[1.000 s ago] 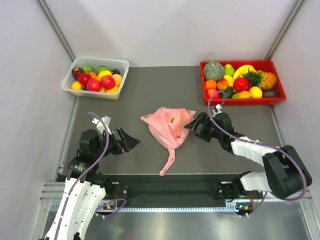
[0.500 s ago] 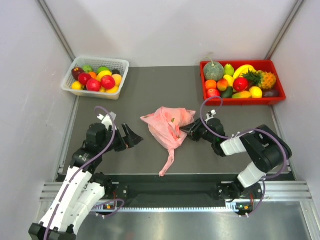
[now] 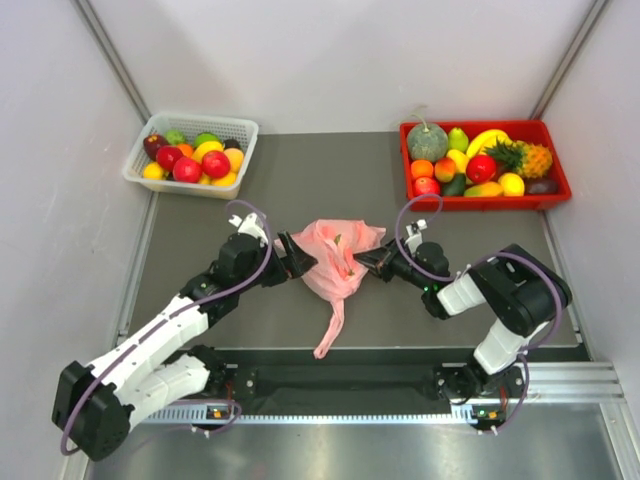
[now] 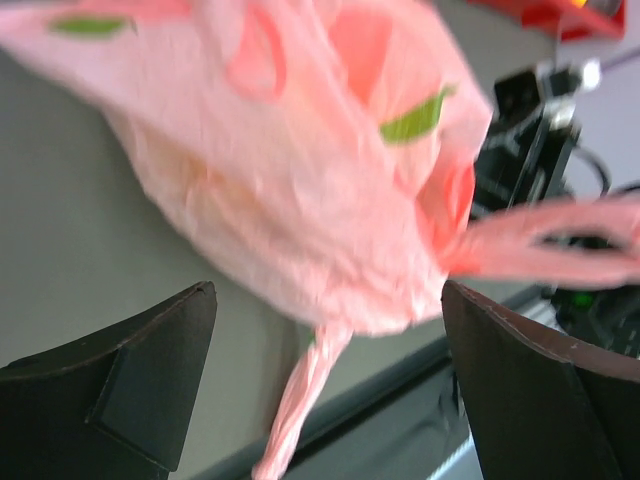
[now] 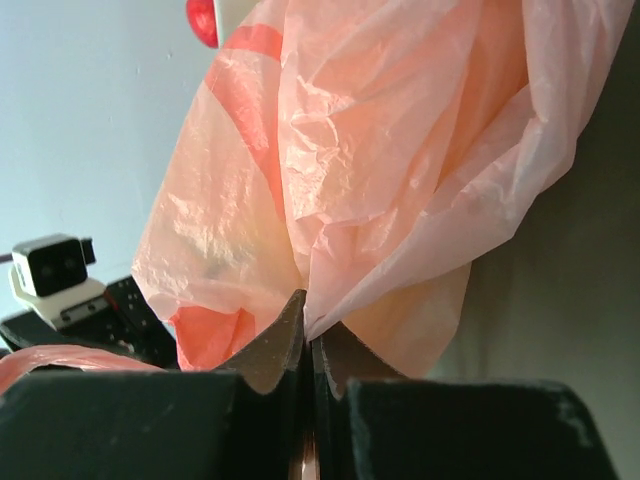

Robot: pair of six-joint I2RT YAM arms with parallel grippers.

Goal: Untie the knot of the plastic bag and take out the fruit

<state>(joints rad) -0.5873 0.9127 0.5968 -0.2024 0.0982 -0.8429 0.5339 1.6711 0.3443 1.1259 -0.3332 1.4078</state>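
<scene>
- Trailing from the near end of a crumpled, translucent pink plastic bag point(image 3: 335, 258) as a narrow, rope-like twisted knot point(image 3: 331, 325) of the same pink plastic, and lying flat on the dark grey table point(image 3: 250, 205), pointing toward its near edge.
- Touching neither claw; blurred in the left wrist view, running down below the bag's bulk.
- Resting mid-table between the two arms, bag printed with small green leaf marks; contents not distinguishable through the plastic.
- Pinching a fold of the bag's right edge: right claw point(image 3: 362, 262), fingers pressed together on the thin plastic in its own wrist view point(image 5: 308, 325).
- Standing spread wide at the bag's left edge: left claw point(image 3: 303, 260), with the bag lying beyond the tips of its dark fingers point(image 4: 150, 380) and gripping nothing.
- Sitting well apart at the far left: white plastic mesh basket point(image 3: 246, 130) heaped with red, yellow and green fruit.
- Sitting at the far right: red rectangular plastic tray point(image 3: 561, 178) holding a melon, banana, pineapple and smaller fruit.
</scene>
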